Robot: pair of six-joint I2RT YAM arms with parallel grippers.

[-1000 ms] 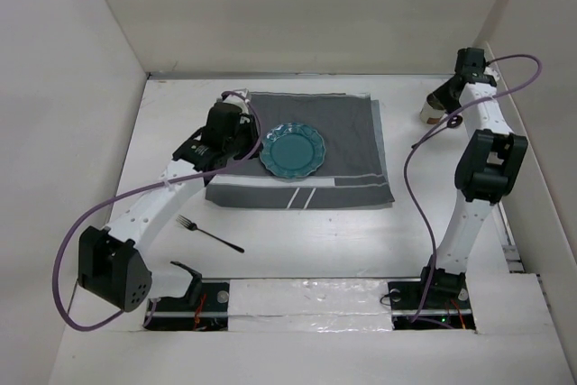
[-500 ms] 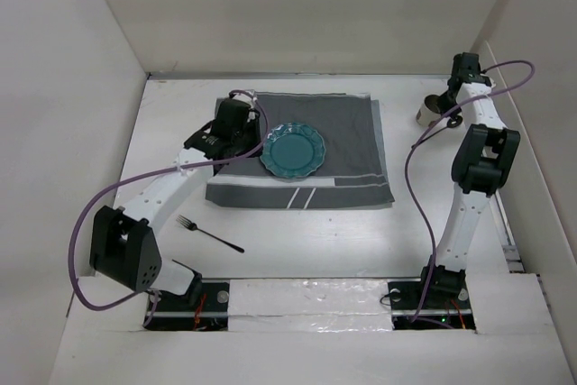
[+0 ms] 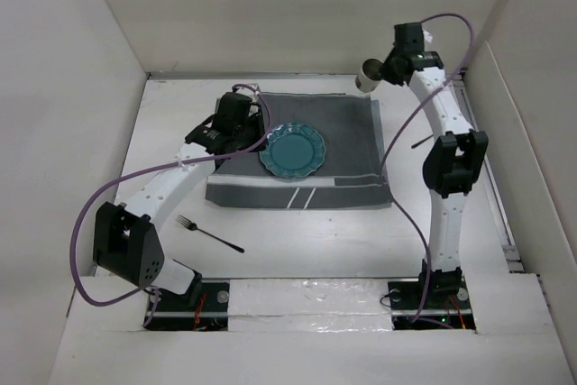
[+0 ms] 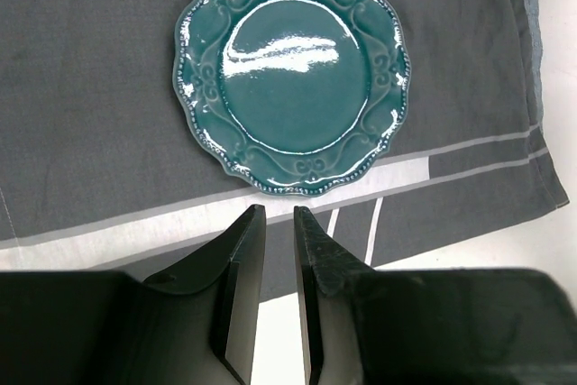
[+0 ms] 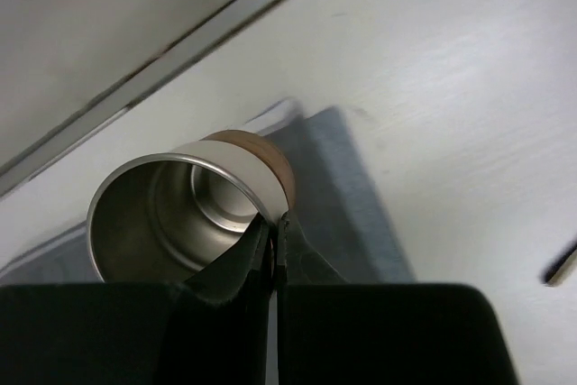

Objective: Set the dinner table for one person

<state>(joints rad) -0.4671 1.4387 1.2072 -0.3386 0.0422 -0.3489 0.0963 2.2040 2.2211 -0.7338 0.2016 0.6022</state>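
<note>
On the white dinner table (image 3: 315, 232) lies a dark grey striped cloth (image 3: 352, 132) with a teal scalloped plate (image 3: 292, 150) on it. My left gripper (image 3: 248, 137) hovers just left of the plate. In the left wrist view its fingers (image 4: 245, 250) stand a narrow gap apart, empty, short of the plate (image 4: 293, 74). My right gripper (image 3: 383, 72) is shut on the rim of a steel cup (image 3: 368, 77) with a brown band. It holds the cup in the air over the cloth's far right corner. In the right wrist view the cup (image 5: 180, 214) tilts with its mouth towards the camera.
A dark fork (image 3: 209, 234) lies on the table near the front left, in front of the cloth. A thin dark utensil (image 3: 421, 142) lies to the right of the cloth, its end showing in the right wrist view (image 5: 563, 266). White walls enclose the table on three sides.
The right gripper shut on the cup at the far right and carried it up and left to the cloth's far corner. The left gripper shifted slightly farther away beside the plate.
</note>
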